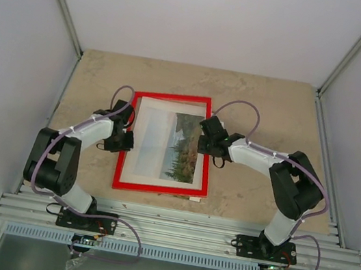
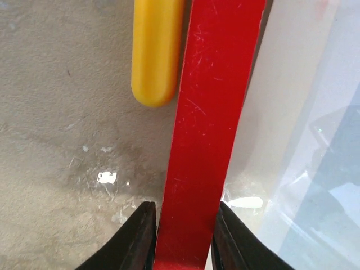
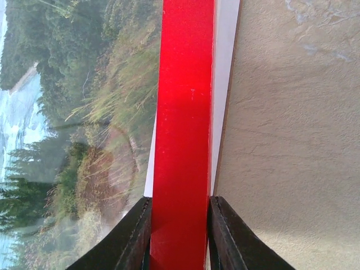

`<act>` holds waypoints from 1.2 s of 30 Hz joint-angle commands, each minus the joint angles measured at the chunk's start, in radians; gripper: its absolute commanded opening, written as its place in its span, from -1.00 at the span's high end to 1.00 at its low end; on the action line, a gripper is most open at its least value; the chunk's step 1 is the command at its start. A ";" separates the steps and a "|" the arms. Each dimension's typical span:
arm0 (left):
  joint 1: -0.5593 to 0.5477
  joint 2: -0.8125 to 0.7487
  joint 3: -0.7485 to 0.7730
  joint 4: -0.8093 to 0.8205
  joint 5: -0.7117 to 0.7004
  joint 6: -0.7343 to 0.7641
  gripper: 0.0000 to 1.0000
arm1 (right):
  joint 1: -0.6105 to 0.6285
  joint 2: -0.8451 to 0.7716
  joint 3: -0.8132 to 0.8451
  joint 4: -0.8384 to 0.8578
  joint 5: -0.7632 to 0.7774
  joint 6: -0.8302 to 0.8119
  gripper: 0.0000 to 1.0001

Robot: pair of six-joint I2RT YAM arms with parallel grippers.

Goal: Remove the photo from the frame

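Red, thin and rectangular, the picture frame (image 1: 157,189) lies flat at the centre of the beige stone-patterned table (image 1: 276,102) in your overhead view. Inside the frame sits the photo (image 1: 182,148), a rectangular landscape print turned sideways, with its dark green trees toward 3 o'clock and its pale area toward 9 o'clock.

Left gripper (image 2: 184,239): from above you see it on the frame's 9 o'clock rail, about midway along it. In the left wrist view its two black fingers (image 2: 138,242) stand only a rail's width apart. One is pressed against each edge of the red rail, so it is clamped on the frame. A yellow round-ended bar (image 2: 156,50) lies on the table just beside the rail's outer edge, at 11 o'clock in that view. You cannot tell what it is.

Right gripper (image 3: 180,230): from above you see it on the frame's 3 o'clock rail, also about midway along it, facing the left gripper across the print. In the right wrist view both of its black fingers sit tight against the edges of the red rail, gripping the frame. At 9 o'clock of the rail you see the photo's trees and grass. At 3 o'clock a narrow white strip (image 3: 225,84) runs along the rail, with bare table beyond.
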 commanded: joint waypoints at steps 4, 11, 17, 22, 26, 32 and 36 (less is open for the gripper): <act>0.002 -0.082 0.054 -0.007 -0.030 -0.058 0.88 | 0.017 -0.058 0.020 -0.018 -0.005 -0.041 0.65; -0.002 -0.129 0.079 -0.047 -0.037 -0.062 0.91 | 0.016 -0.100 0.020 -0.034 0.009 -0.058 0.74; -0.033 -0.156 0.141 -0.082 -0.013 -0.078 0.95 | 0.001 -0.129 0.026 -0.057 0.018 -0.083 0.83; -0.094 -0.147 0.205 -0.065 0.072 -0.115 0.98 | -0.050 -0.179 0.010 -0.106 0.029 -0.158 0.89; -0.156 -0.110 0.248 -0.013 0.151 -0.155 0.99 | -0.113 -0.230 -0.017 -0.154 0.098 -0.239 0.99; -0.285 0.014 0.351 0.093 0.265 -0.221 1.00 | -0.261 -0.340 -0.066 -0.163 0.113 -0.412 0.99; -0.361 0.122 0.476 0.147 0.292 -0.249 1.00 | -0.383 -0.381 -0.064 -0.163 0.116 -0.492 0.99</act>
